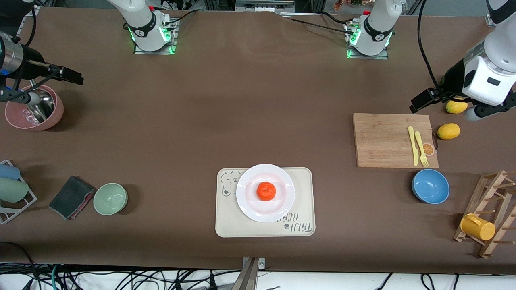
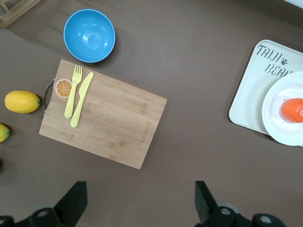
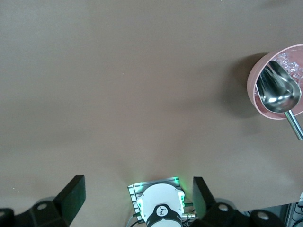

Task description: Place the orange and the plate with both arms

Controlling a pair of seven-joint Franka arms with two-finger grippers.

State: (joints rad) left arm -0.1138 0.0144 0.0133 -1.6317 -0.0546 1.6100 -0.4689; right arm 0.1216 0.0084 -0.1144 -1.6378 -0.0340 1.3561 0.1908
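The orange (image 1: 266, 191) sits in the middle of the plate (image 1: 249, 199), and the plate rests on the cream tray (image 1: 227, 221) close to the table's (image 1: 242, 100) front edge, about midway along it. In the left wrist view the same orange (image 2: 294, 109) shows on the plate (image 2: 277, 124), with the tray (image 2: 248, 101) under it.

The left gripper (image 2: 139, 201) hangs in the air at the left arm's end of the table, over bare cloth beside the wooden cutting board (image 1: 383, 139); its fingers (image 2: 75, 198) are spread wide and hold nothing. On the board lie a yellow fork (image 1: 421, 149) and knife (image 1: 413, 145). Two lemons (image 1: 448, 131) lie just off the board's end, and a blue bowl (image 1: 430, 186) sits nearer the front edge than the board.

The right gripper (image 3: 137, 198) waits up at the right arm's end of the table, over bare cloth beside the pink bowl (image 1: 34, 108) with its metal scoop (image 1: 40, 105). Its fingers (image 3: 73, 194) also stand wide apart, empty. A green bowl (image 1: 110, 198) and a folded dark cloth (image 1: 71, 197) lie toward the front corner at that end.
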